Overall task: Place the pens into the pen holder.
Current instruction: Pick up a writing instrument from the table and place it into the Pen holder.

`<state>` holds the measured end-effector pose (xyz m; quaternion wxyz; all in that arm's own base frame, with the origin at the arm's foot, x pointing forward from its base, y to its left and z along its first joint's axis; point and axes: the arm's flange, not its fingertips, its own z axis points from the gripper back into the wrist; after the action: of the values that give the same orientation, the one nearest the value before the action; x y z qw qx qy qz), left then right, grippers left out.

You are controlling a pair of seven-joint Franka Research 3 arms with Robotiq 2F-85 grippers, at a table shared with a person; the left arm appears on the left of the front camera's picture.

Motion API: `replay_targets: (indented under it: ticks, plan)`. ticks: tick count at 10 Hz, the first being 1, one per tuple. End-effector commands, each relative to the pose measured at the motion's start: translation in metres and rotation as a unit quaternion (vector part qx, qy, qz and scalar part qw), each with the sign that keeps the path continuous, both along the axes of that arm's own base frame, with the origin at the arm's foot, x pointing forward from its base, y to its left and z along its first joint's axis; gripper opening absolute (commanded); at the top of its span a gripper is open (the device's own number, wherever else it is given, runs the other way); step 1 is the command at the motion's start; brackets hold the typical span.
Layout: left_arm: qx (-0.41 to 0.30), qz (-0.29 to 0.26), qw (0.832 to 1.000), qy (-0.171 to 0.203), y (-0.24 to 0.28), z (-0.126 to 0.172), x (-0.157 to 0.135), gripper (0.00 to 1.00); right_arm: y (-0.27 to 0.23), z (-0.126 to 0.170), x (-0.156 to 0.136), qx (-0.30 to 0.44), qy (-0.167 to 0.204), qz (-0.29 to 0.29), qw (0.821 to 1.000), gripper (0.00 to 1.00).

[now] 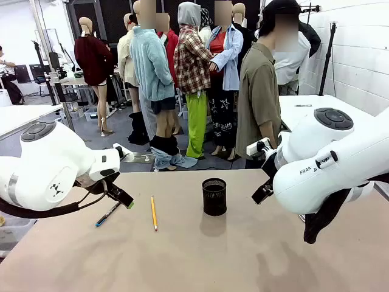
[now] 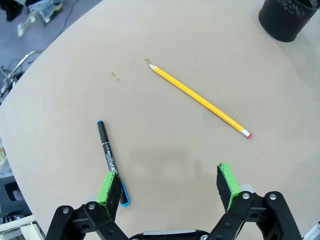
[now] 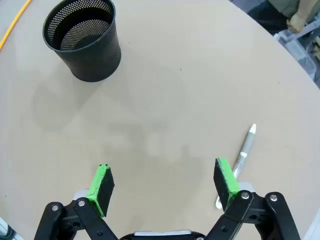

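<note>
None of the pens is in the cup yet. The small black wire-mesh pen holder (image 1: 214, 196) stands upright near the middle of the tan table (image 1: 243, 261), and it looks empty inside.

Look at your left gripper (image 2: 167, 180) first. Its jaws are wide open and hold nothing. The dark pen with blue ends (image 2: 109, 157) lies on the table right by one green pad, not between the two pads. Its near blue end is tucked beside that pad. I cannot tell if they touch. The pen points away from the gripper, so the pads would close across it nicely. You would have to slide the gripper sideways first, I think, so the pen sits in the middle of the gap.

The yellow pencil with a pink rubber end (image 2: 200, 101) lies slanted, farther out, between the dark pen and the cup. Your left arm is the nearer one for it too.

Your right gripper (image 3: 162, 182) is wide open as well, with nothing in it. The pale whitish pen (image 3: 243, 150) lies just by one of its pads, off to the side, pointing away from it. The cup is well apart from this pen, across the table.
</note>
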<state>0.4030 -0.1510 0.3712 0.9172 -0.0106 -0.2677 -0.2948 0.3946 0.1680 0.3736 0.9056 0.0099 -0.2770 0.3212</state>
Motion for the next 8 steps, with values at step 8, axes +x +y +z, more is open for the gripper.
replay_targets:
  ticks: [8]
  plan:
    - [0.0,0.0,1.0,0.0,0.0,0.0001,0.0,1.0,0.0,0.0,0.0,0.0,0.0,0.0,1.0,1.0]
